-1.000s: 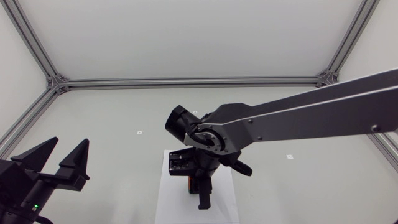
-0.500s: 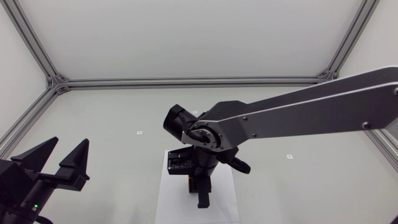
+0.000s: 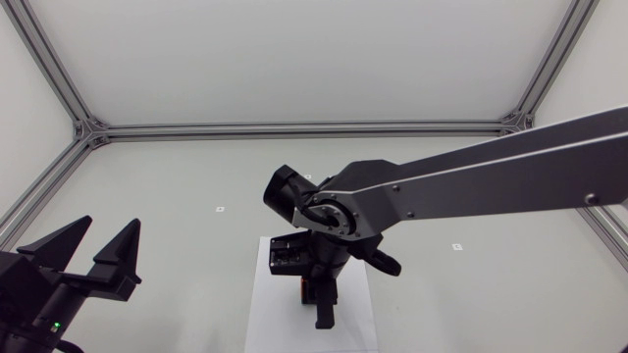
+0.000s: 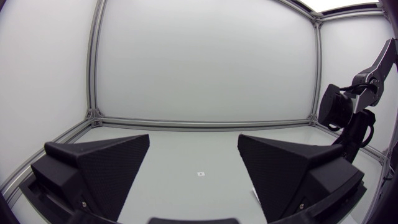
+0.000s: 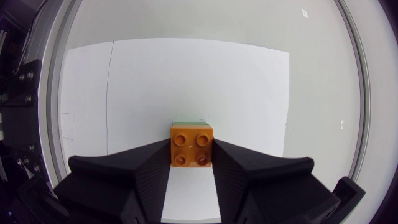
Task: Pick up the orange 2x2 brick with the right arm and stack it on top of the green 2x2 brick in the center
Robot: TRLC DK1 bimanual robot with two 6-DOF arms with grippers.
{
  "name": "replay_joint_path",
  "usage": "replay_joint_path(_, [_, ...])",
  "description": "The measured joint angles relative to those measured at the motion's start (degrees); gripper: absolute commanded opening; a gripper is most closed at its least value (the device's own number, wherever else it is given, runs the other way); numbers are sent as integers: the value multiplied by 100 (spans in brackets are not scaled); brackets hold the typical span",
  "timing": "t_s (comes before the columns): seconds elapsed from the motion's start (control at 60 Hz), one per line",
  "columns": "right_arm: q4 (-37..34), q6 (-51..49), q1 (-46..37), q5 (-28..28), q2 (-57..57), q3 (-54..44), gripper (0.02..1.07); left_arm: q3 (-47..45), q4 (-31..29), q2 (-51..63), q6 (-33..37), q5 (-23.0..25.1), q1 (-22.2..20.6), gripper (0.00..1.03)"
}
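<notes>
Pale grey and matte, the tabletop is bounded by aluminium rails that meet at corner brackets toward 10 and 2 o'clock, with plain white panels rising behind them on every visible side. Light is even and casts only soft shadows. Three small square markers are printed on the surface, one toward 9 o'clock of the middle, another toward 3 o'clock and the third near the middle, just above the right wrist. A white sheet lies flat toward 6 o'clock, its edges square to the rails.

From 3 o'clock the right arm stretches in as a long silver-grey link, ending in a black wrist joint over the sheet. Below it the right gripper points down at the sheet. In the right wrist view its fingers pinch the orange 2x2 brick from two sides, studs facing the camera. Just past the orange brick, toward 12 o'clock, a thin strip of the green 2x2 brick shows, directly beneath it on the sheet; whether the two are pressed together cannot be told. In the head view only a small orange patch shows under the wrist.

At 8 o'clock the left gripper hangs near the tabletop's corner, well apart from the sheet, its wedge fingers spread wide with nothing between them, and it faces across the surface toward the far panel
</notes>
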Motion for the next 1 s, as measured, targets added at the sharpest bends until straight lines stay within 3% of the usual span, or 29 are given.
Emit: replay_joint_path(1.0, [63,208,114,48,-22,-22,26,0,0,0,0,0,2,99])
